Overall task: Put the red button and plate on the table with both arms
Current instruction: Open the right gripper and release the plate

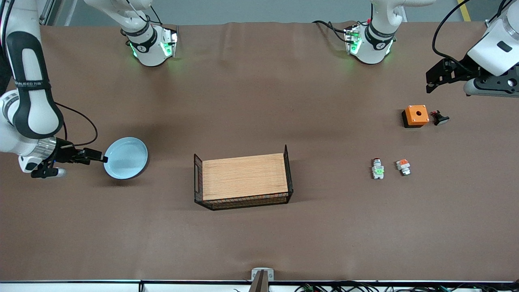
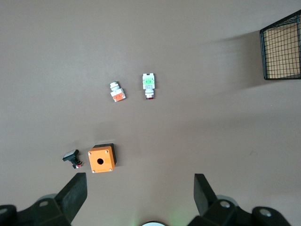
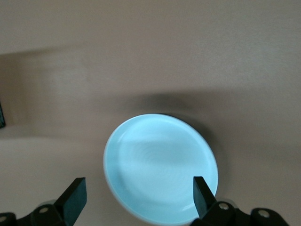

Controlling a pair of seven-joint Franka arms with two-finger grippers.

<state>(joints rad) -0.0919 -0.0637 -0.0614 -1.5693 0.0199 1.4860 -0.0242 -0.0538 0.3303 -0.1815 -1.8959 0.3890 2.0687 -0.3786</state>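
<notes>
Bench (image 1: 259, 243) in brown matte sheet carries the round pale-blue shallow plate (image 1: 126, 157) toward the right arm's end; right gripper (image 1: 97, 157) at its rim, jaws spread, pinching nothing. Tiny grey-white red button (image 1: 378, 168) with green block lies beside an orange-block piece (image 1: 403, 166). Left gripper (image 1: 434, 79) waits above, jaws spread.

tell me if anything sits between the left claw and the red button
Nothing visible does. The open left claw is up over the table near the orange box. The red button lies nearer the front camera, beside the orange-block piece, with bare table around it.
</notes>
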